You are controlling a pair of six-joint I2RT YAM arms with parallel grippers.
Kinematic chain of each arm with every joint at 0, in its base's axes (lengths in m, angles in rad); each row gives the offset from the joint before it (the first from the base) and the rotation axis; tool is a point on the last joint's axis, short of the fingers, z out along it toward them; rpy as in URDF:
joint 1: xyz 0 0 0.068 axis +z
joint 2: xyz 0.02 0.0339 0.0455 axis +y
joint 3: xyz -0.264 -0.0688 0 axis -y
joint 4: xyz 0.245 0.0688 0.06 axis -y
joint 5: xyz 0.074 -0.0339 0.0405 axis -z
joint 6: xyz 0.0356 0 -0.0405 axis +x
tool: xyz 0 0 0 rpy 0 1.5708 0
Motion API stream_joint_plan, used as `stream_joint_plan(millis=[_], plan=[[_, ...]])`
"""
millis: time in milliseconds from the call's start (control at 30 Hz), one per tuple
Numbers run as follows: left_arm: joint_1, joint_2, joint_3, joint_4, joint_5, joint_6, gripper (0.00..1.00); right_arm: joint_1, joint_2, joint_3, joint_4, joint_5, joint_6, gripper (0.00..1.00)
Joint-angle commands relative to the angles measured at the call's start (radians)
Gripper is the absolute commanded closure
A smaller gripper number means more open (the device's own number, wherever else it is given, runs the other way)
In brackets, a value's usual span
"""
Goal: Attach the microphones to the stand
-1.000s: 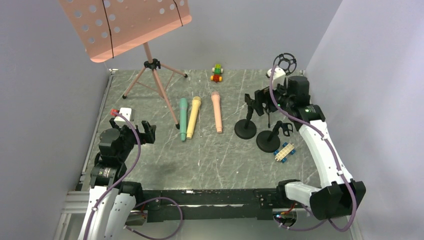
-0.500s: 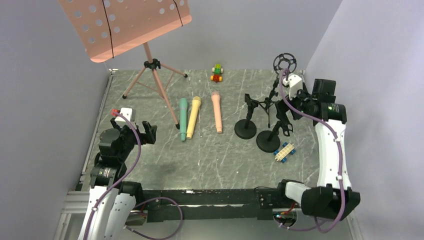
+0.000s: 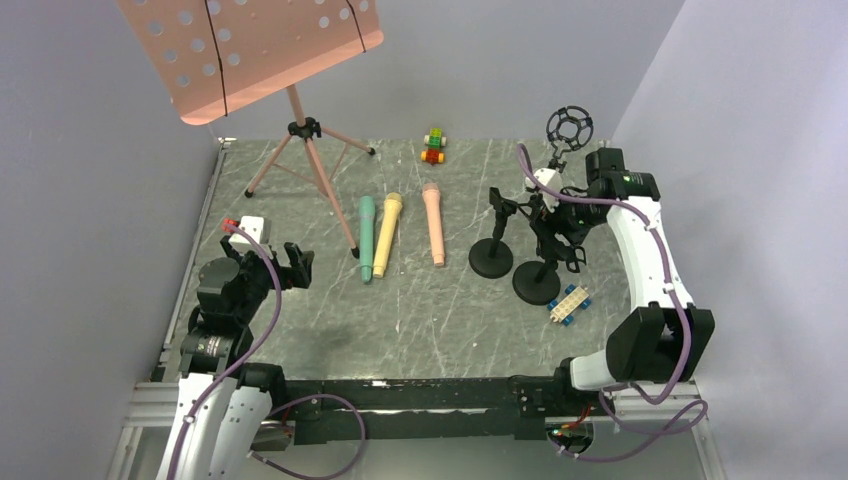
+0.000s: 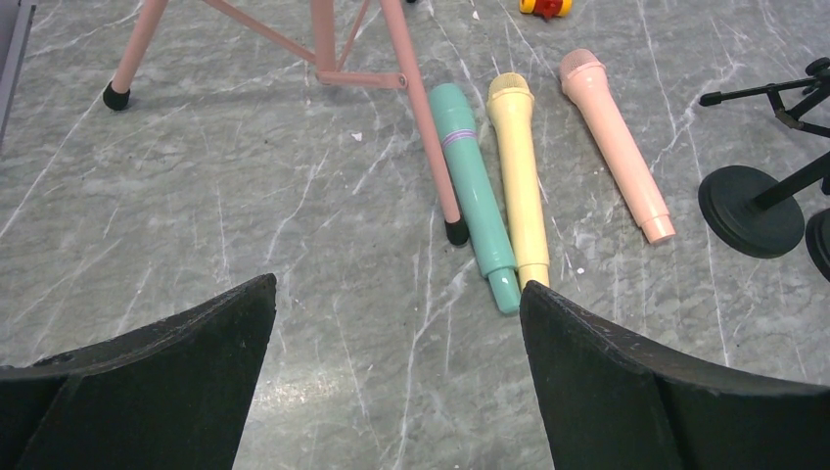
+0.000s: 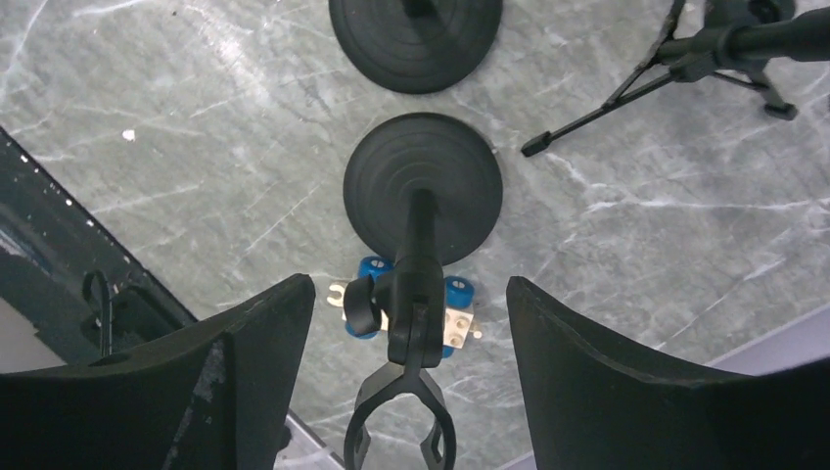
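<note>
- Right gripper (image 3: 548,212): over by the left round-base stand (image 3: 491,262) a second ago, swung out toward the right wall half a second ago, now back inward above the nearer round-base stand (image 3: 536,288).
- Left gripper (image 3: 295,262), all three microphones and both toy cars: same places as a second ago.
- In the right wrist view, right gripper (image 5: 409,289) spread wide, holding nothing, with the nearer stand's clip between the fingers and no visible contact.
- Left gripper (image 4: 396,289) also spread wide and empty, well above the table (image 3: 420,330) at the near left.
- Teal microphone (image 3: 366,238), yellow microphone (image 3: 387,233) and pink microphone (image 3: 434,224): flat mid-table, side by side, heads away from the arms and tails toward them; none on a stand.
- Teal and yellow close together, nearly touching at the tails; pink set apart to the right.
- Pink music stand (image 3: 300,150) at the back left, one tripod foot just beside the teal microphone's lower body.
- Tripod stand with ring mount (image 3: 568,125) behind the right gripper.
- Blue-and-white toy car (image 3: 568,303) just beside the nearer stand's base; red-and-green toy car (image 3: 433,146) at the back.
</note>
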State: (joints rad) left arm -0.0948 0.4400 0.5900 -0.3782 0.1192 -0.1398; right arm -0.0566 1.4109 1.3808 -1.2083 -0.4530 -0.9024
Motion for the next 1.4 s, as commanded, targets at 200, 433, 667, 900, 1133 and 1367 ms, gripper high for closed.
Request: stream_joint_plan(millis=[200, 433, 667, 900, 1133, 1367], plan=[[0.004, -0.006, 0.036, 0.037, 0.02, 0.006, 0.01, 0.007, 0.046, 0.068, -0.1, 0.095, -0.058, 0.32], [0.004, -0.009, 0.036, 0.039, 0.025, 0.007, 0.01, 0.011, 0.063, 0.101, -0.142, 0.097, -0.057, 0.48], [0.004, -0.015, 0.033, 0.043, 0.026, 0.008, 0.01, 0.023, 0.07, 0.075, -0.142, 0.1, -0.044, 0.6], [0.004, -0.01, 0.033, 0.044, 0.028, 0.008, 0.01, 0.03, 0.073, 0.071, -0.13, 0.096, -0.028, 0.75], [0.004, -0.01, 0.033, 0.043, 0.029, 0.008, 0.01, 0.081, 0.033, 0.083, -0.173, 0.104, -0.013, 0.85], [0.004, -0.007, 0.029, 0.048, 0.037, 0.008, 0.01, 0.285, -0.053, 0.09, -0.175, 0.146, 0.085, 0.89]])
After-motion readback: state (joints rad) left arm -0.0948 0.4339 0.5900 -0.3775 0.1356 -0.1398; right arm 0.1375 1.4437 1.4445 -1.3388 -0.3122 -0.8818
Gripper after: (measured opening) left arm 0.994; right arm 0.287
